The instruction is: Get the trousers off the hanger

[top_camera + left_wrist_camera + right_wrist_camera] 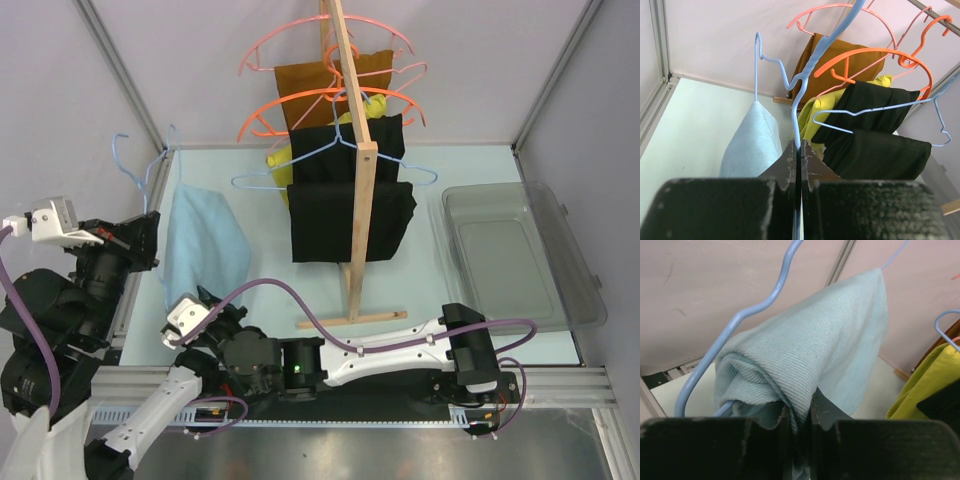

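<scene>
The light sky-blue trousers [205, 245] hang folded over the light-blue wire hanger [133, 168] at the left of the table, away from the rack. My left gripper [150, 235] is shut on the hanger's wire; in the left wrist view its jaws [800, 146] pinch the wire [796, 112], with the trousers [752, 145] just to the left. My right gripper [200, 302] is at the trousers' lower edge. In the right wrist view it [800, 409] is shut on a fold of the trousers [805, 350], with the hanger wire [740, 322] beside the cloth.
A wooden rack [358, 170] stands mid-table with orange hangers [300, 105], a brown garment [310, 85], a yellow one [280, 160], two black garments [350, 220] and another light-blue hanger [330, 155]. A clear plastic bin [520, 255] lies at the right.
</scene>
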